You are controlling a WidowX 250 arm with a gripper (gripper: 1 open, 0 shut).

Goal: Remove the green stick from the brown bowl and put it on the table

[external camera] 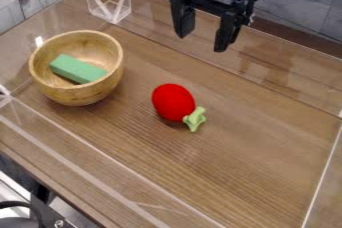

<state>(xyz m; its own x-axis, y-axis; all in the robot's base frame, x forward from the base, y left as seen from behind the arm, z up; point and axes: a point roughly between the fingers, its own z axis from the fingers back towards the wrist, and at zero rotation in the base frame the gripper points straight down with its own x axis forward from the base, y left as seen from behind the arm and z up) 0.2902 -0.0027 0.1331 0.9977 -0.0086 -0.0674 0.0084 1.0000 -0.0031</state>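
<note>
A green stick (79,69), a short flat block, lies inside the brown bowl (78,93) at the left of the table. My gripper (201,29) hangs at the top of the view, well to the right of and behind the bowl. It points down with its black fingers (225,34) spread apart and nothing between them.
A red strawberry toy (174,103) with a green leaf end lies near the middle of the wooden table (254,142). Clear acrylic walls (107,4) border the table on all sides, with a dark strip behind the back edge.
</note>
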